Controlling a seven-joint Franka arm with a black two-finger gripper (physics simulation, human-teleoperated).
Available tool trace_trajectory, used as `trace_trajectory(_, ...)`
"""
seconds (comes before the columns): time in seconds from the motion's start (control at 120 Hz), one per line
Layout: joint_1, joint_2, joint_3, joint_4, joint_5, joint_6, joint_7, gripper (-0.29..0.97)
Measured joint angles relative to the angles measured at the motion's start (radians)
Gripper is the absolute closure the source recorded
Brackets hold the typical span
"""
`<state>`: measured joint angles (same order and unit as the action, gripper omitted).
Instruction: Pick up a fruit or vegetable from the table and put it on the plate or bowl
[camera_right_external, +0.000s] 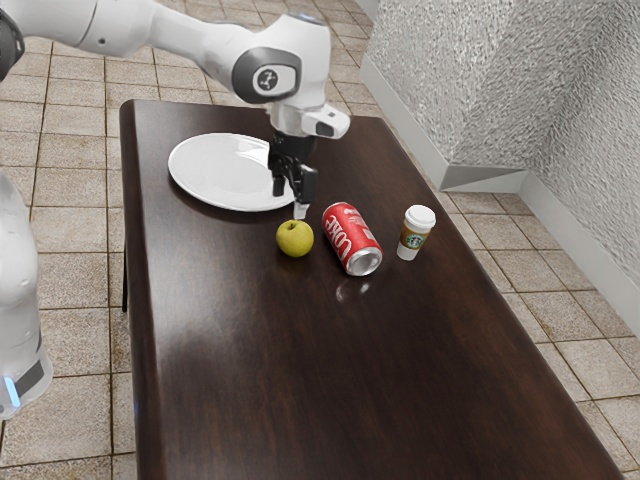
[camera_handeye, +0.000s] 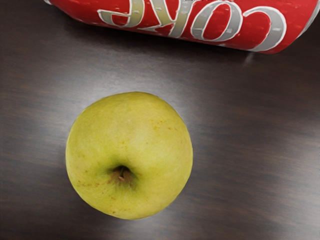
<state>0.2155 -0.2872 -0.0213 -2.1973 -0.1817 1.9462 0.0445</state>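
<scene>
On the dark wooden table (camera_right_external: 250, 350), the green apple (camera_right_external: 295, 238) sits right under our fingers (camera_right_external: 300, 195), near the middle of the table's width. In the exterior view the lower fingertip ends just above the apple's crown, with a sliver of space between them, so we are not touching the fruit. In the wrist view the apple (camera_handeye: 129, 155) lies straight beneath our hand, its stem hollow turned upward.

A red Coke can (camera_right_external: 351, 238) lies on its side just beside the apple, toward the exterior view's right. A strip of bare table separates the two. Beyond the can a small paper cup (camera_right_external: 415, 232) stands upright with its lid on. The white plate (camera_right_external: 215, 170) rests near the apple, toward the exterior view's upper left, with nothing on it.

Our arm (camera_right_external: 200, 40) comes in from the exterior view's upper left and stretches above the plate. Our wrist bends so that the hand points straight down at the table, hanging over the plate's near rim and the apple.

Our fingers stand wide open, with a broad gap between them. They grasp nothing and touch nothing. The apple rests wholly on the table, apart from the plate.
</scene>
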Motion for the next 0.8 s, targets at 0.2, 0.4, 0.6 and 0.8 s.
trace_trajectory(0.2,0.004,0.034,-0.001,-0.003,-0.004,0.027,-0.043,0.00)
trace_trajectory(0.4,-0.011,0.047,-0.002,-0.017,0.001,0.072,-0.064,0.00)
trace_trajectory(0.6,-0.012,0.062,-0.003,-0.044,0.004,0.110,-0.061,0.00)
trace_trajectory(0.8,-0.004,0.079,-0.015,-0.048,0.004,0.151,-0.060,0.00)
